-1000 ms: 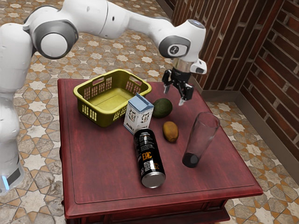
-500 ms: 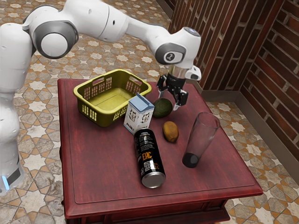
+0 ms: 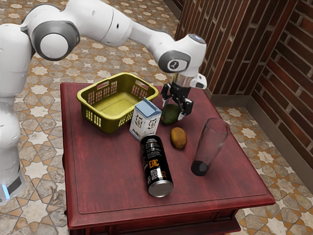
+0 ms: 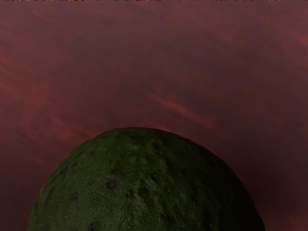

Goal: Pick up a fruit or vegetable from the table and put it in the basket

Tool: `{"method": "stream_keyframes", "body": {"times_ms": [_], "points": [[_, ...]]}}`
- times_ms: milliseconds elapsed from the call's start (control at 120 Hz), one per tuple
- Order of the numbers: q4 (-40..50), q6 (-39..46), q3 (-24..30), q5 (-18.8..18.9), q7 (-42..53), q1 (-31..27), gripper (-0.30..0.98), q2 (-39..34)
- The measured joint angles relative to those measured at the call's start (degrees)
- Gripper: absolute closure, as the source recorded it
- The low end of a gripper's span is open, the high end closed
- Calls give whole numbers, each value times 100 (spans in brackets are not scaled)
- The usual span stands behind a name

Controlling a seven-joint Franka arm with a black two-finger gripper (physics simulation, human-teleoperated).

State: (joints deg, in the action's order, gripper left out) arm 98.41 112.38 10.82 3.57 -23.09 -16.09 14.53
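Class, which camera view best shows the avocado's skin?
The wrist view: the avocado appears close up, its dark spots and bumps plain, though its lower part is cut off. The exterior view shows it small, partly behind the fingers.

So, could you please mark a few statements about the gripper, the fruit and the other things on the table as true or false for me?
1. The gripper is open at the avocado. True.
2. The avocado is inside the basket. False: it is on the table, outside the basket.
3. The black can lies on its side. True.
4. The small brown fruit is inside the tall glass. False: the fruit lies on the table, outside the glass.
5. The carton stands upright. True.
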Motion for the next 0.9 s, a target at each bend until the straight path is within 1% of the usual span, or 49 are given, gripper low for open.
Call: {"method": "stream_keyframes", "body": {"times_ms": [150,242,758,900], "points": [[17,83,1,25,-22,-5,23,9],[57,127,1,43,-47,-11,28,10],[63,221,9,120,-167,-10,33,-4],[20,192,36,136,-209,-10,35,-107]]}}
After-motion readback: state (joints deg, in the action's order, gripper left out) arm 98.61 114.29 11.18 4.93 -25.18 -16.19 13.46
